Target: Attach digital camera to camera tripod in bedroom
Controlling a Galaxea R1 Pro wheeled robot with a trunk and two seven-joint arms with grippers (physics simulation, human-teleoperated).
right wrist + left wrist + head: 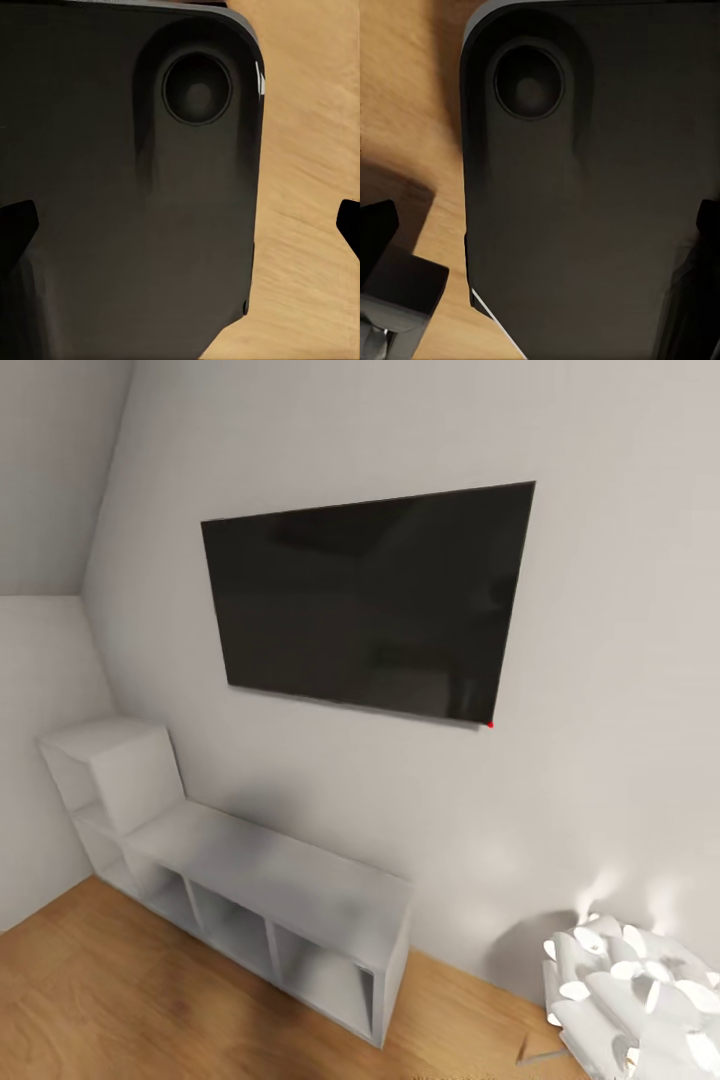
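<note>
From the head camera, a pale grey wall (600,610) carries a flat black screen (370,600), dark and blank, with a tiny red dot (491,724) at its lower corner nearest the right. No brand name or writing can be read on it. Below stands a low white cube shelf (250,870) with open compartments, stepping up to a taller cube in the corner at the left. It rests on a light wood plank floor (90,980). A white lamp of petal-like pieces (630,1000) shows at the lower right. This is the bedroom; the digital camera and the tripod are not among the things seen here.

At the left wrist, the left gripper (540,240) has its dark fingertips spread to opposite edges, nothing between them, so it is released. Beyond it lies a black rounded panel of the robot's base (585,210) with a round recess, over wood floor.

At the right wrist, the right gripper (180,225) is likewise spread and empty, above a similar black panel (112,187) and floor. No labels are legible.
</note>
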